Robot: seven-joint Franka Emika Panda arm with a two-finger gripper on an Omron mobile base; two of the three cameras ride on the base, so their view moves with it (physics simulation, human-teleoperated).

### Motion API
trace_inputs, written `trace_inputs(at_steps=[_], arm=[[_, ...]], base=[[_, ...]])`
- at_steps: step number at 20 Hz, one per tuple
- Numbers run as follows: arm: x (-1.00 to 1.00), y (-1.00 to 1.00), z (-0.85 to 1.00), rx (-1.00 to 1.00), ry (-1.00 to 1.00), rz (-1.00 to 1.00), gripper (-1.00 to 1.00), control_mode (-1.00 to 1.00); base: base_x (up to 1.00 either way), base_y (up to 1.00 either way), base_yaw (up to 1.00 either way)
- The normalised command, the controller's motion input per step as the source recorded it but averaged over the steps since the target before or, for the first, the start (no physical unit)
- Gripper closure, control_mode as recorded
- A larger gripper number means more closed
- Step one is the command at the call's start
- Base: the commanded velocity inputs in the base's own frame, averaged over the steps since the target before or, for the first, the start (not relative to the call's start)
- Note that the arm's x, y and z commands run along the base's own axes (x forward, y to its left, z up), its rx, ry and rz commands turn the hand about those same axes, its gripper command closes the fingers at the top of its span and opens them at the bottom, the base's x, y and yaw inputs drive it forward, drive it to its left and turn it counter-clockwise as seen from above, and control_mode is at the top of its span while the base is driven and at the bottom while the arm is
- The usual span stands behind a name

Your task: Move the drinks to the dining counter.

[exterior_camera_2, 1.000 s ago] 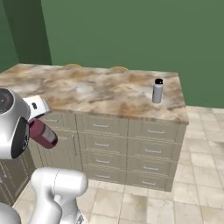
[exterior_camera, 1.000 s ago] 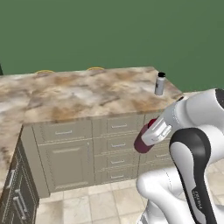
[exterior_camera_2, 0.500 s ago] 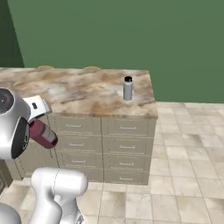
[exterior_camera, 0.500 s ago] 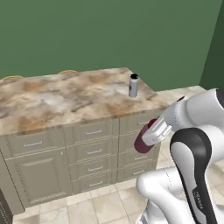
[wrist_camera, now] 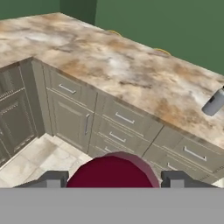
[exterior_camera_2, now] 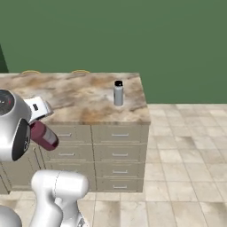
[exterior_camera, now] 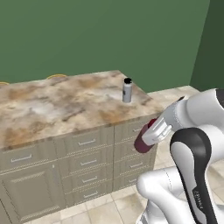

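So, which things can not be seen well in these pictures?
- Red bottle: in the hand view the grey band cuts off its lower part; its cap is not visible.
- Gripper: the finger contact is hidden by the white hand in the left base view and by the arm in the right base view.
- Grey bottle: label too small to read; cut by the edge in the hand view.
- Counter: its left end runs off both base views.

Dining counter (exterior_camera: pixel 57 105): marbled beige-brown stone top over beige drawer fronts. Pale grey bottle (exterior_camera: pixel 127 90), black cap, stands upright on it, near the counter's right end.
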Motion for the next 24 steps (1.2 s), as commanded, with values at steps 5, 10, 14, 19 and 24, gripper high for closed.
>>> trace_inputs(at_steps=[5, 10, 14, 19, 24], arm=[[0.00, 0.00, 0.00, 0.00, 0.00, 0.00, 1.00, 1.00], [0.00, 0.00, 0.00, 0.00, 0.00, 0.00, 1.00, 1.00], [0.00, 0.00, 0.00, 0.00, 0.00, 0.00, 1.00, 1.00], [0.00, 0.00, 0.00, 0.00, 0.00, 0.00, 1.00, 1.00], [0.00, 0.00, 0.00, 0.00, 0.00, 0.00, 1.00, 1.00]], base=[[0.48, 0.00, -0.14], [0.53, 0.00, -0.11], [0.63, 0.01, -0.08], [0.71, 0.05, -0.05], [0.71, 0.00, -0.02]])
